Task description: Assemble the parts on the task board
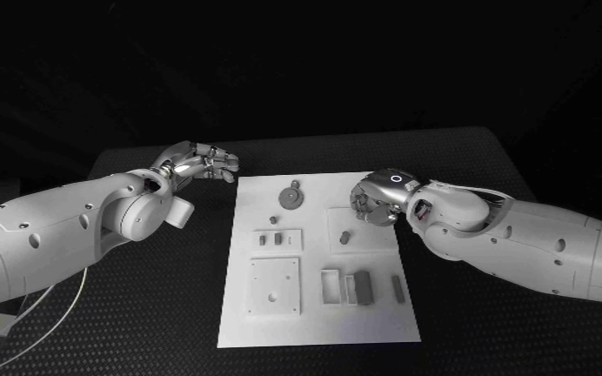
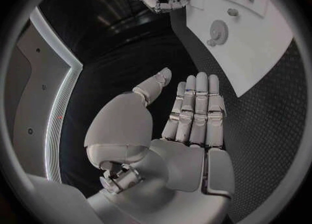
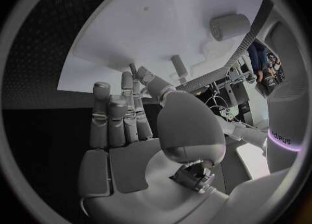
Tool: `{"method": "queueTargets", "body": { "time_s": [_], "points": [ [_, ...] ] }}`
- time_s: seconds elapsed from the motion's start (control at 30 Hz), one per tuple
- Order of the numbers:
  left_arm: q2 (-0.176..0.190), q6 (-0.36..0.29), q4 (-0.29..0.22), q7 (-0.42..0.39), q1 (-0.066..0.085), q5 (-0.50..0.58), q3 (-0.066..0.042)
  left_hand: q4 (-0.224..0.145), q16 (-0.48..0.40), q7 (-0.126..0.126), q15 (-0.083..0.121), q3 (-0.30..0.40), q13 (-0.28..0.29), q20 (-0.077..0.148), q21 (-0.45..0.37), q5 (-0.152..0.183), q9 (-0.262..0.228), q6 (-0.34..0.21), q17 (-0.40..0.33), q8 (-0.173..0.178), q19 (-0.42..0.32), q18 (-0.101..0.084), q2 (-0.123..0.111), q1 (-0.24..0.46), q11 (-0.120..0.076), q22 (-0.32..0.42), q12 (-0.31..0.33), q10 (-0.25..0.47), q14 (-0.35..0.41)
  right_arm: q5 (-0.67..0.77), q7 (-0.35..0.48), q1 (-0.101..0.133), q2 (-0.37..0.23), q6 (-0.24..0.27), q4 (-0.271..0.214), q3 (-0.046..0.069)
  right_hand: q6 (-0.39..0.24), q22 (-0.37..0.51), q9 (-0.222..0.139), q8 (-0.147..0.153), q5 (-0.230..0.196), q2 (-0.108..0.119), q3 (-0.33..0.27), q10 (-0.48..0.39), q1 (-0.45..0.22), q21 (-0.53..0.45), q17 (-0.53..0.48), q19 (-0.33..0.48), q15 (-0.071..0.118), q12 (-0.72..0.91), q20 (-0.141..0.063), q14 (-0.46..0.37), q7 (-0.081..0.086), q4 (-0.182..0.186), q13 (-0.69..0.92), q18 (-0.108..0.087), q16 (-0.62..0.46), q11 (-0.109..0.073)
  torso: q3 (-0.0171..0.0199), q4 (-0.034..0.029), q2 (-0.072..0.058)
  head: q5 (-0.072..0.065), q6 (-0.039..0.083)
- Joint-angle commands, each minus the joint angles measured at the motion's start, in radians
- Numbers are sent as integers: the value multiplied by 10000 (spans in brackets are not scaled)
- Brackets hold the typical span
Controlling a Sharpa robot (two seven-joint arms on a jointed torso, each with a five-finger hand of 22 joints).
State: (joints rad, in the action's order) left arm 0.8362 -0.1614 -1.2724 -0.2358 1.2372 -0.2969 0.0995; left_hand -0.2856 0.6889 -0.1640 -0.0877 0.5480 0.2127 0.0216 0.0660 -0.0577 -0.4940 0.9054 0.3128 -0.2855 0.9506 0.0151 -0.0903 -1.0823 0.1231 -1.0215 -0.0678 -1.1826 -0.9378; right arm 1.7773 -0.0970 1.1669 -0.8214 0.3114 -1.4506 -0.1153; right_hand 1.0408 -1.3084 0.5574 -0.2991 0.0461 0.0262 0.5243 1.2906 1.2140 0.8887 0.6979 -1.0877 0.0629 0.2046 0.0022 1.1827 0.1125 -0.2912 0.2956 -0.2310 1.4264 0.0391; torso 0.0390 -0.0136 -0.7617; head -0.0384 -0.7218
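Right silver hand (image 1: 375, 199) over far right edge of white rectangular task board (image 1: 317, 258), fingers curled in toward the thumb, holding a small thin part; left silver hand (image 1: 201, 164) beside far left corner, empty. Small grey parts, round gear (image 1: 291, 196) included, lying on board mid-bench. Risk: sweeping pieces aside. Unclear: slot shapes.

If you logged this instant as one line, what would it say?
left hand: empty, fingers apart, off board | right hand: pinching a small part, above task board right edge | gear part: lying on board | stage: small part grasped
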Motion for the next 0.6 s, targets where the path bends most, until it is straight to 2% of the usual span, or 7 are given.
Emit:
{"method": "queueTargets", "body": {
  "time_s": [0.03, 0.37, 0.47, 0.6],
  "points": [
    [-31, 112, 7, -95, 8, 70, -7, 18, -53, -37, 19, -62, -17, -82, 4, 15, 9, -66, 13, -22, -3, 89, 104, -7, 12, 12, -5, 31, -62, 6, 50, 67, -10, -118, -139, 82, 84, -127, 17, -36, 39, -14, -16, 64, -48, 18, 16, -13, 73, 57, -85, 15, -11, -33, -15, -308, -28, -3, -11, -7, 2, 8, -6],
    [-51, 138, 41, -61, 8, 86, -7, 19, -75, -39, 16, -66, -24, -85, 3, 15, 12, -71, 25, -22, -7, 89, 100, -7, 14, 25, -5, 34, -61, -477, 91, 204, -152, -236, -596, 284, 97, -127, 19, -40, 39, -13, -16, 86, -48, 17, 18, -20, 80, 55, -91, 20, -15, -33, -17, -308, -30, -11, -19, -32, 5, 37, -44],
    [-50, 142, 42, -39, 8, 99, -7, 19, -83, -40, 15, -67, -26, -86, 3, 15, 13, -73, 29, -22, -9, 90, 99, -8, 15, 30, -4, 35, -61, -1040, 210, 215, -222, -202, -947, 344, 98, -126, 19, -40, 39, -15, -15, 89, -48, 16, 18, -21, 82, 54, -92, 20, -15, -32, -18, -308, -32, -12, -21, -20, 9, 91, -48],
    [-64, 123, 37, -56, 9, 111, -7, 20, -92, -40, 13, -68, -29, -87, 2, 15, 14, -74, 33, -22, -11, 89, 98, -8, 15, 35, -5, 36, -59, -1484, 376, 215, -179, 108, -1418, 347, 94, -124, 18, -37, 39, -29, -11, 94, -47, 12, 17, -21, 87, 48, -94, 17, -13, -32, -21, -308, -38, -15, -23, -5, 4, 196, -58]
  ]
}}
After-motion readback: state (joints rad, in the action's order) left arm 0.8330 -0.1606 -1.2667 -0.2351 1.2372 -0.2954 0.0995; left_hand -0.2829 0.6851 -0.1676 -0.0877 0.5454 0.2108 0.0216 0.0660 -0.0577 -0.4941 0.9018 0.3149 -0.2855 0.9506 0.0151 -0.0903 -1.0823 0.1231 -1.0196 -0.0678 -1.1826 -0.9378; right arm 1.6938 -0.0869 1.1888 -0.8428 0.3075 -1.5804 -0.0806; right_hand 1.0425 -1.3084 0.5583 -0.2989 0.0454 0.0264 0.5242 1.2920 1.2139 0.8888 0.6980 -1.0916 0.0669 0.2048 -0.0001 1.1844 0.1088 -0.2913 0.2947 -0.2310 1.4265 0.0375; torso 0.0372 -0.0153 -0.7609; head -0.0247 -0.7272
